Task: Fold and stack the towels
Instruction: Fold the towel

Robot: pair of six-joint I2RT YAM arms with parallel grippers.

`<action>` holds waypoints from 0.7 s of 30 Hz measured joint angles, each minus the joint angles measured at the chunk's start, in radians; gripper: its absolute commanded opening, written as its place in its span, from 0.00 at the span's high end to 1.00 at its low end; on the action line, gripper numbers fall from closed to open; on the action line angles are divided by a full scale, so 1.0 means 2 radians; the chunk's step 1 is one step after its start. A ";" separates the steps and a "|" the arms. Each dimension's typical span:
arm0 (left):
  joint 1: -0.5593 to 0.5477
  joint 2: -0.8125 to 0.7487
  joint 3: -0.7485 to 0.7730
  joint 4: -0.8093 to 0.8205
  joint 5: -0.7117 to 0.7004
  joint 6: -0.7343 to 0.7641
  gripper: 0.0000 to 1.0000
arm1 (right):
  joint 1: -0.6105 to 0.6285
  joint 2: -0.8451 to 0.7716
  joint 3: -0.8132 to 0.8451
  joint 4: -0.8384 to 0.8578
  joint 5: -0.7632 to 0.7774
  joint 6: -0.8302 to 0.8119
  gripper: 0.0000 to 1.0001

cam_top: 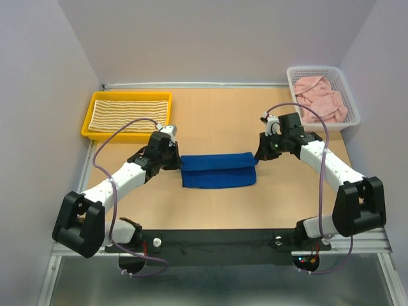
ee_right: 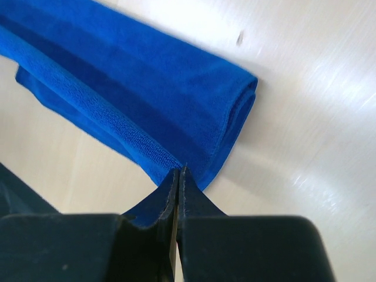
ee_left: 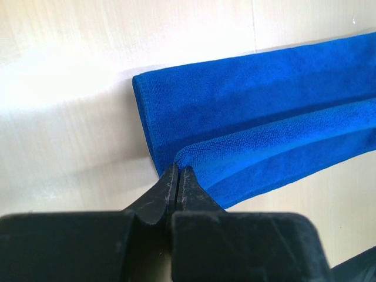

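Wrist views: L gripper (ee_left: 178, 174) & R gripper (ee_right: 178, 174) pinched shut on end corners of blue towel (cam_top: 218, 171); soft, light, floppy, so hold by corners.

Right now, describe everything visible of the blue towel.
The blue towel is solid royal blue terry-like cloth, folded into a long layered band, mid-table between the arms, its upper layer held raised and its lower layers on the table. The left gripper and right gripper, both shut, each pinch a corner of its upper layer at opposite ends. Otherwise only the table touches it.
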 measured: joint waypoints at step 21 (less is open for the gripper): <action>-0.032 0.015 -0.028 -0.017 -0.008 -0.035 0.35 | 0.006 0.040 -0.059 0.003 0.041 0.062 0.61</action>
